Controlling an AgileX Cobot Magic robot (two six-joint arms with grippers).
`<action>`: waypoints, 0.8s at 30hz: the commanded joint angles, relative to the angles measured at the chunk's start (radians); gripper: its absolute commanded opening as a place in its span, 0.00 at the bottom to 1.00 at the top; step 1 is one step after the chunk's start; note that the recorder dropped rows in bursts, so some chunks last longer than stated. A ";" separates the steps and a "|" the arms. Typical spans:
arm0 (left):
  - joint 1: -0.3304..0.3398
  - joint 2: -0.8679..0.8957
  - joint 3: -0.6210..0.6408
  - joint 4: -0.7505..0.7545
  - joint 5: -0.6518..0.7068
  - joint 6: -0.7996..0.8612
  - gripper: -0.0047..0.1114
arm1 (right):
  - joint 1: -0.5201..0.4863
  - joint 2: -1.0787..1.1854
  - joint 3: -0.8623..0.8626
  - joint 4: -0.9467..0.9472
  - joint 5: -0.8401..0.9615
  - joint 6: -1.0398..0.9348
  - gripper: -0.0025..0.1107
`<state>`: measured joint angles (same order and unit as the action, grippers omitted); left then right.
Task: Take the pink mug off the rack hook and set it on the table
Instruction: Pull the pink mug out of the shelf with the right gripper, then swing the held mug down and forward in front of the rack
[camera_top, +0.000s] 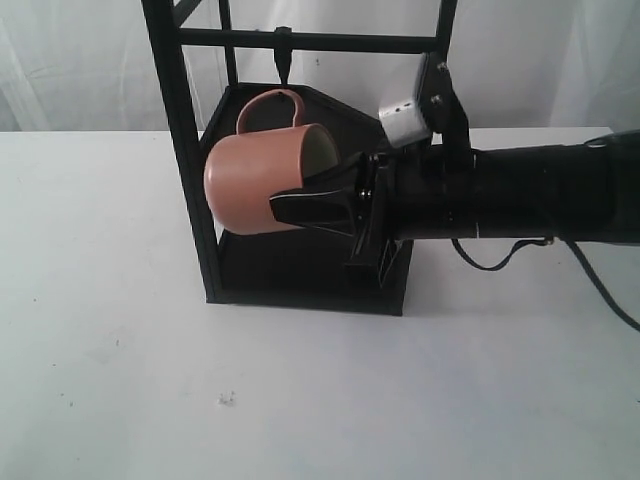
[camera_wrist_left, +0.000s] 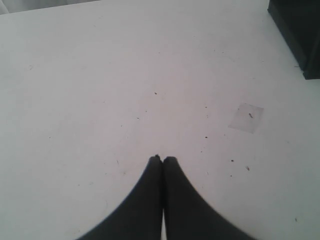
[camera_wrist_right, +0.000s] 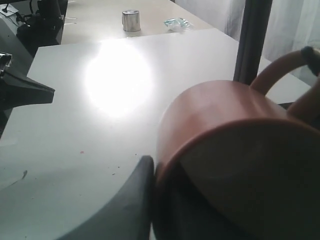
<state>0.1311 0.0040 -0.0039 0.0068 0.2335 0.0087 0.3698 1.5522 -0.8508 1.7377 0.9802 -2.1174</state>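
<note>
Pink mug (camera_top: 255, 185) — in right fingers (camera_top: 312, 208)

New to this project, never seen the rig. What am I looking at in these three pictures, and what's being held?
It is a two-armed robot. The exterior view comes from a camera off the arms; the other two sit on the wrists. The right tool grips the pink mug by its rim, tipped sideways, handle just under the hook of the black rack, which stands on the white table. Whether the handle is free I cannot tell. The left tool is shut, empty, above the table.
</note>
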 joint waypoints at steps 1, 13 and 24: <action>-0.005 -0.004 0.004 -0.001 -0.001 -0.009 0.04 | 0.003 -0.043 -0.004 0.007 0.021 -0.026 0.02; -0.005 -0.004 0.004 -0.001 -0.001 -0.009 0.04 | 0.003 -0.115 -0.004 0.007 0.097 -0.024 0.02; -0.005 -0.004 0.004 -0.001 -0.001 -0.009 0.04 | 0.020 -0.117 -0.004 0.007 0.241 0.063 0.02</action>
<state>0.1311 0.0040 -0.0039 0.0068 0.2335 0.0087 0.3724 1.4464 -0.8508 1.7254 1.1884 -2.0639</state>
